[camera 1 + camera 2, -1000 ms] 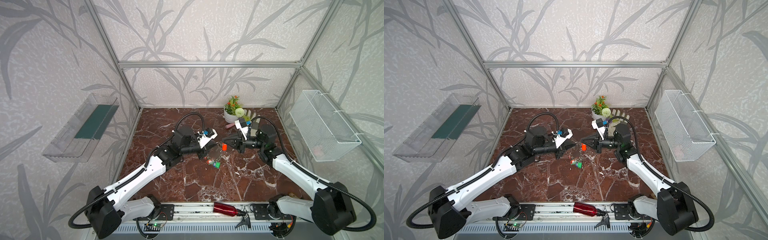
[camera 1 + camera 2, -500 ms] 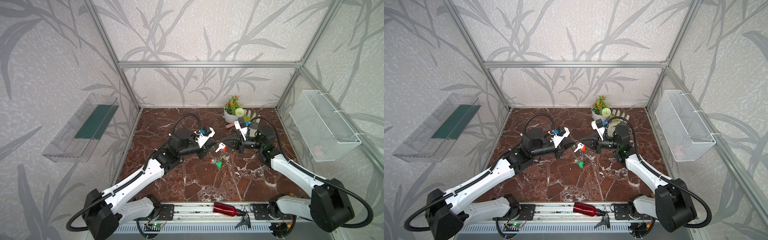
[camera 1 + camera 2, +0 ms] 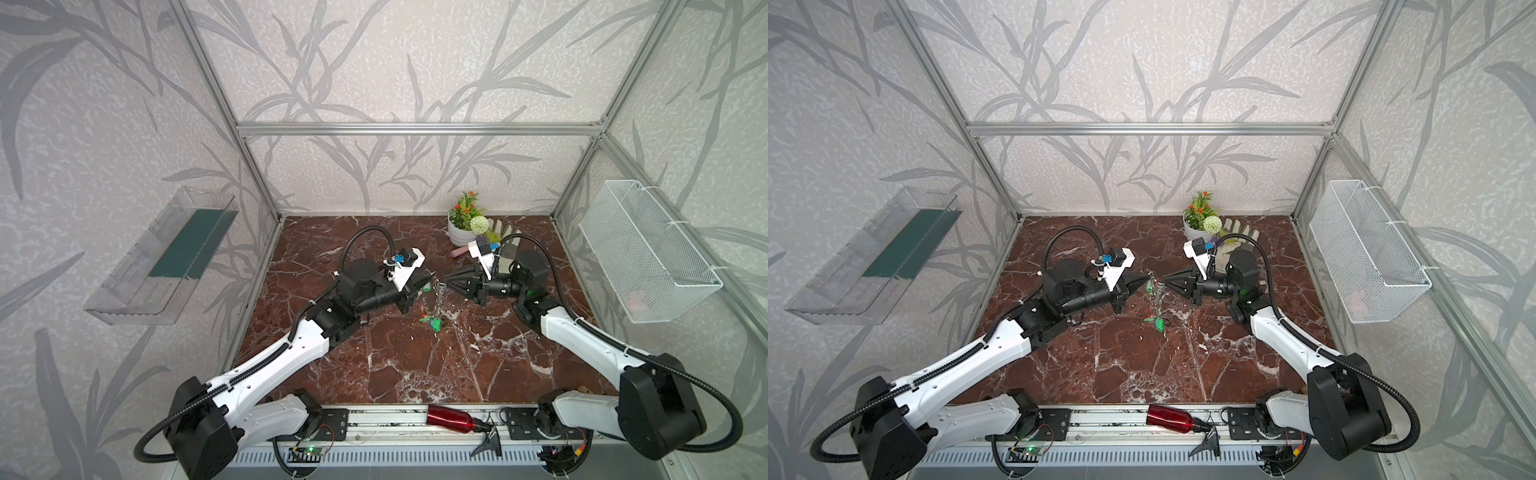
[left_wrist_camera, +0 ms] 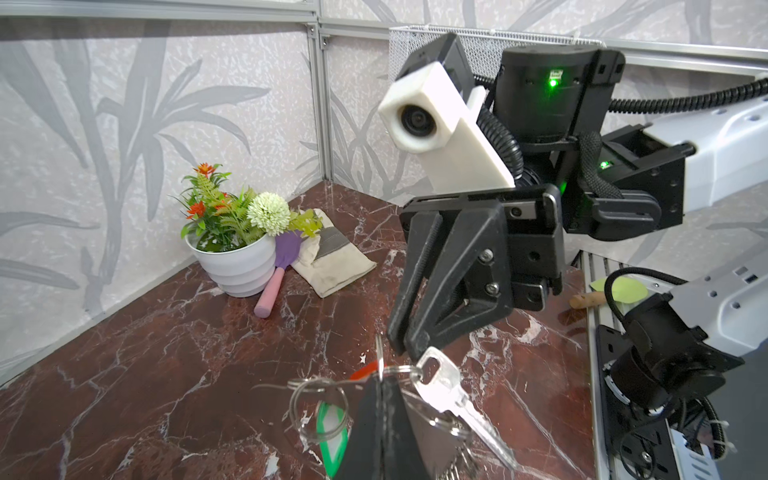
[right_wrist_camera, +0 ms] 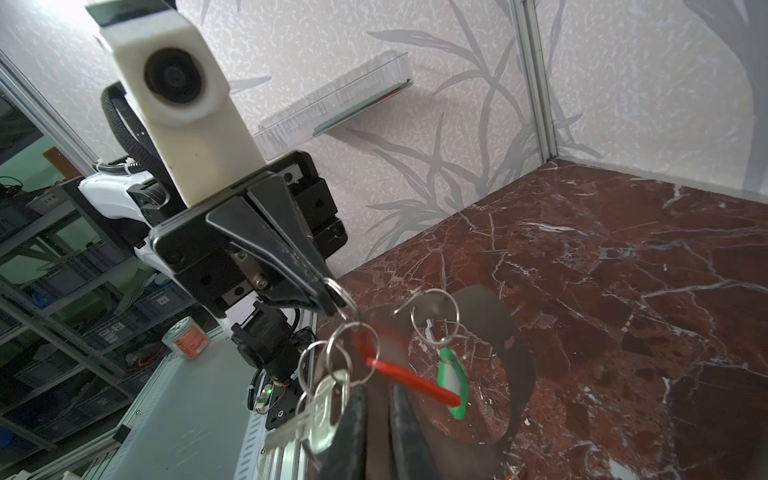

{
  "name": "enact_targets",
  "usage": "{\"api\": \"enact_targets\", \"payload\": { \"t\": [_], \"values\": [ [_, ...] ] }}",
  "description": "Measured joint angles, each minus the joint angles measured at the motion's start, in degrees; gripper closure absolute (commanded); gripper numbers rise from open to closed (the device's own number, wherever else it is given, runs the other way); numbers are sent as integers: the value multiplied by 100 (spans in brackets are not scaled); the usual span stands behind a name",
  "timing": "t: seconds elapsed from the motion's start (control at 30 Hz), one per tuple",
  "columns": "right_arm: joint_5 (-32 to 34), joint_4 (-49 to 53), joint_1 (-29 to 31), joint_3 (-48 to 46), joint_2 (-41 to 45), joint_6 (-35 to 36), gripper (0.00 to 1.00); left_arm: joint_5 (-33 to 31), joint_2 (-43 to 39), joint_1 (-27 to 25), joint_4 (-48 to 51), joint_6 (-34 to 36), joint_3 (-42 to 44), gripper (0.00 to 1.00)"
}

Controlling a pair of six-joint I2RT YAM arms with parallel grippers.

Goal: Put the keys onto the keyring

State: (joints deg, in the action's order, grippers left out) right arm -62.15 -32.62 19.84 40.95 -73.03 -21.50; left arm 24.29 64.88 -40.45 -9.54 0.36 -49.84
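Two grippers are facing each other tip to tip above the middle of the marble table, and the keyring is hanging between them. Your left gripper is pinching fully closed on one of the small silver split rings at the plate's edge, so you are carrying the whole keyring by that ring; in both top views its lowest tags are dangling close to the table, and whether they are touching it cannot be told. Your right gripper is standing with its fingers parted by only a narrow gap, its tips sitting just beside the head of a silver key, and nothing is showing clamped between them. The red-orange tag is appearing blurred, running from a split ring across the front of your right fingers, while a green tag is showing against the plate's large oval cut-out
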Motion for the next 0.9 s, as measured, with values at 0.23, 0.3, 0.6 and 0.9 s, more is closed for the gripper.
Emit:
{"api": "enact_targets", "payload": {
  "t": [0.23,0.3,0.6,0.9],
  "values": [
    [225,260,-122,-4,243,-24,70,-24,0,0,-92,-42,83,100],
    [323,358,-166,-2,400,-9,69,-24,0,0,-122,-42,98,100],
    [625,634,-199,17,846,35,56,-33,7,0,-365,-203,173,100],
    [796,326,-267,15,769,-181,50,0,48,0,-1099,-662,337,100]
  ]
}}
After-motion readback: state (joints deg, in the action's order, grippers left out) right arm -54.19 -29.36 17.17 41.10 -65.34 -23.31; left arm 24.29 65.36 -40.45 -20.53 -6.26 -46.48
